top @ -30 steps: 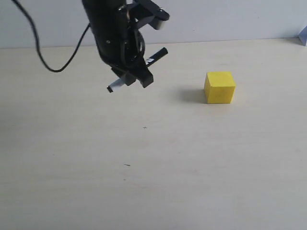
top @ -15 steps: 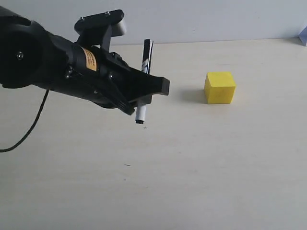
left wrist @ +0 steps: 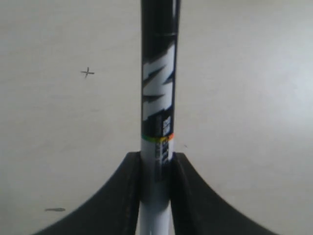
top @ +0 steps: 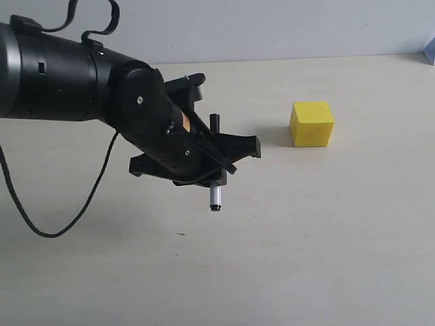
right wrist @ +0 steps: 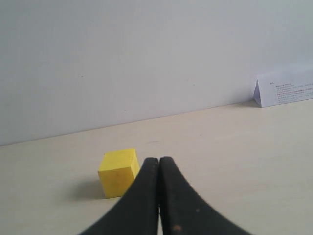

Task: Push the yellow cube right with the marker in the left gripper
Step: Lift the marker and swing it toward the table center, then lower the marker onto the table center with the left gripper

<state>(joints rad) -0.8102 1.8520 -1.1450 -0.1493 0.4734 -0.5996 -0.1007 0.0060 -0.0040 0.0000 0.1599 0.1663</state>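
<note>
Your yellow cube (top: 311, 123) sat flat on the pale beige table (top: 326, 238), casting a soft shadow on the side toward the arm. Nothing touched it.

Left of the cube in the exterior view, and well apart from it, you held the marker (top: 215, 195) crosswise in the fingers. Its white end pointed toward the front of the table and its black end toward the back. The tip was clear of the surface. Your left gripper (top: 216, 174) was clamped on the marker's white barrel, just beside the black print, with the jaws narrow and snug against it. A black cable (top: 41, 224) looped from that arm onto the table, farther from the cube.

Your right gripper (right wrist: 159, 161) had its jaws pressed together with nothing between them, and the cube lay on the table beyond its fingertips.

The tabletop was matte and bore a small dark dash (top: 179, 234) and a tiny cross mark (left wrist: 87, 73). Behind the cube, a plain grey-white wall (top: 306, 27) met the table's far edge. A folded printed paper (right wrist: 286, 88) stood there, well off from the cube.
</note>
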